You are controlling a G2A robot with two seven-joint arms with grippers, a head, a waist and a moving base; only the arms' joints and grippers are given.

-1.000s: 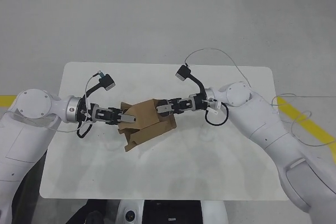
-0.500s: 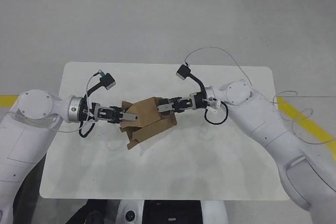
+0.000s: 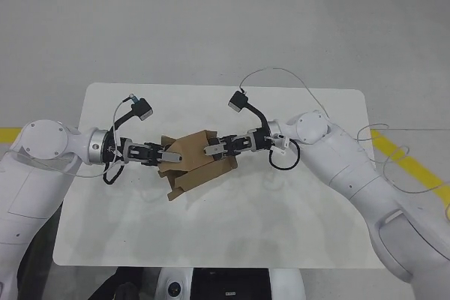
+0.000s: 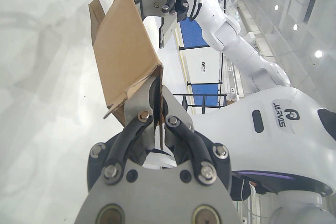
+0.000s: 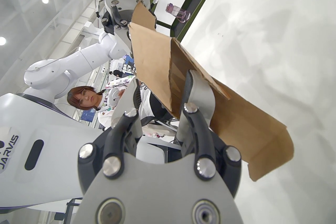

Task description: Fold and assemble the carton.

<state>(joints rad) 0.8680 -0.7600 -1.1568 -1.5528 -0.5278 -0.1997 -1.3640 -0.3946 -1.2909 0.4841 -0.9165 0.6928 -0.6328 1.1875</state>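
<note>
A brown carton (image 3: 197,166), partly unfolded, is held above the middle of the white table (image 3: 285,217). My left gripper (image 3: 172,158) is shut on one panel edge at the carton's left end; in the left wrist view its fingers (image 4: 136,101) pinch the cardboard (image 4: 123,46). My right gripper (image 3: 212,148) is at the carton's far right side, open. In the right wrist view its jaws (image 5: 162,80) straddle the edge of a carton wall (image 5: 236,128) with a wide gap. The right gripper (image 4: 157,12) also shows beyond the carton in the left wrist view.
Bare tabletop surrounds the carton on all sides. A thin cable (image 3: 285,69) loops above the right arm past the table's far edge. A yellow floor line (image 3: 416,169) runs off the table's right side.
My right arm has pushed leftward, bringing its open gripper farther over the carton wall. The left gripper keeps its hold, and the carton has barely shifted.
</note>
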